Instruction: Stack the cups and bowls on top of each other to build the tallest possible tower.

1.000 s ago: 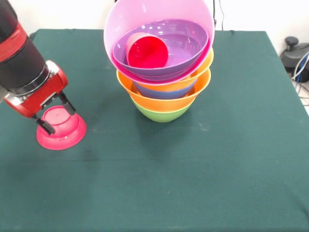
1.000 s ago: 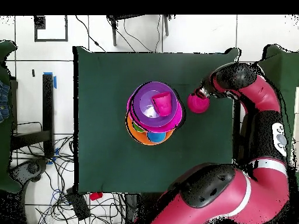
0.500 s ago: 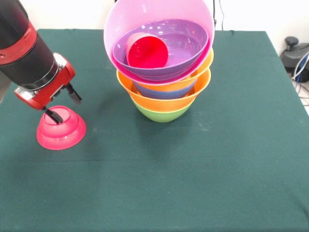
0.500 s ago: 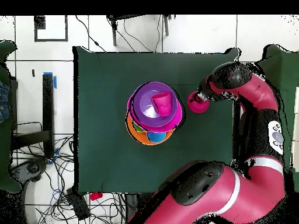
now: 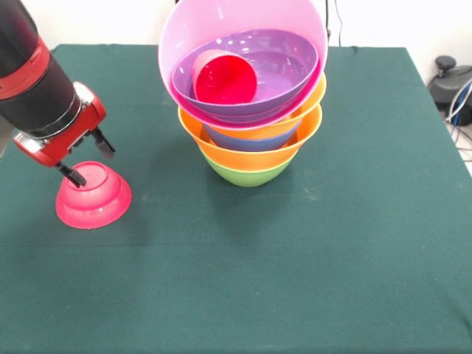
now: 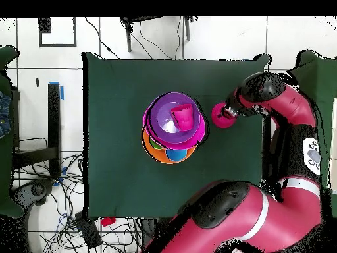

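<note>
The tower (image 5: 249, 110) stands mid-table: a green bowl (image 5: 247, 174) at the base, two orange bowls (image 5: 254, 153) with a blue bowl (image 5: 251, 139) between them, then a large pink bowl (image 5: 221, 22) tilted back. Inside the pink one rests a purple bowl (image 5: 284, 63), and a red cup (image 5: 225, 78) lies on its side in that. A small red bowl (image 5: 94, 196) sits upside down at the left. My gripper (image 5: 88, 160) hangs open just above its upturned base, holding nothing. From overhead, the gripper (image 6: 229, 112) is beside the tower (image 6: 172, 126), over the small red bowl (image 6: 221, 118).
The dark green table cloth (image 5: 295, 280) covers the whole table. Cables and a black device (image 5: 451, 81) lie beyond the right edge. My arm (image 6: 289, 132) reaches in along one side of the table in the overhead view.
A second ago my fingers straddled the upside-down red bowl's base. They have shifted a little sideways and hover just above. The bowl and the tower have not moved.
</note>
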